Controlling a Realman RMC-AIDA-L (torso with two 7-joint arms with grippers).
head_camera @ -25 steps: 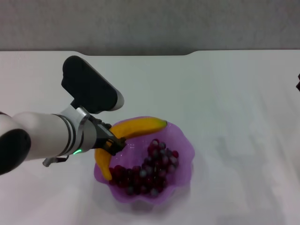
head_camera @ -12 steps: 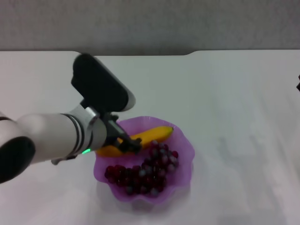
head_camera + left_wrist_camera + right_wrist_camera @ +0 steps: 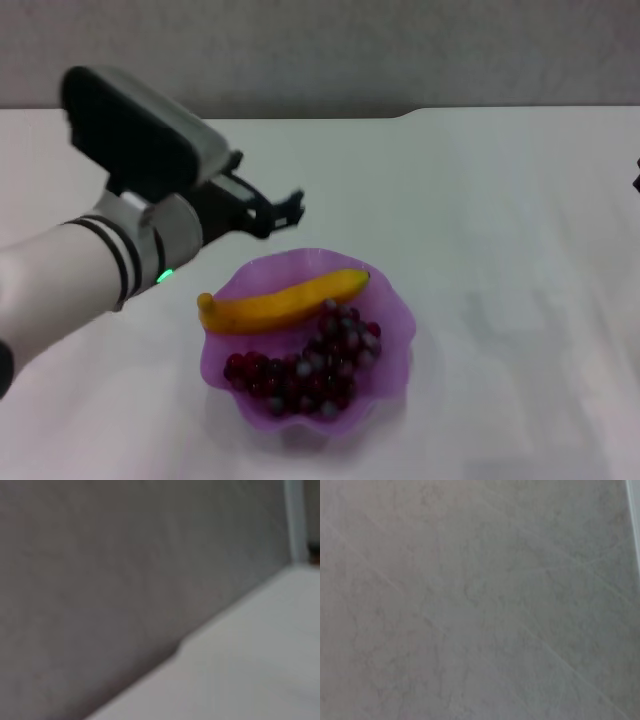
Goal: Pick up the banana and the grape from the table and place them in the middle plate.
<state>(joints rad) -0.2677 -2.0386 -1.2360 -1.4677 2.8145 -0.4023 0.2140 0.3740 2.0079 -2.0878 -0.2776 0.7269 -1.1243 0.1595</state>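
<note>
The purple middle plate (image 3: 395,310) with its wavy rim sits on the white table (image 3: 500,200) in the head view. Inside it lie the yellow banana (image 3: 280,301), across the far half, and the grape bunch (image 3: 310,372), dark red, in the near half. My left gripper (image 3: 283,213) hovers above the table just beyond the plate's far left rim, open and holding nothing. The right arm shows only as a dark sliver at the right edge (image 3: 636,178). The left wrist view shows only the grey wall and the table's far edge (image 3: 240,655).
A grey wall (image 3: 320,50) runs behind the table's notched far edge (image 3: 405,113). The right wrist view shows only a grey mottled surface (image 3: 480,600).
My left gripper let go of the banana, which now lies in the plate, and rose up and back toward the far left, clear of the plate.
</note>
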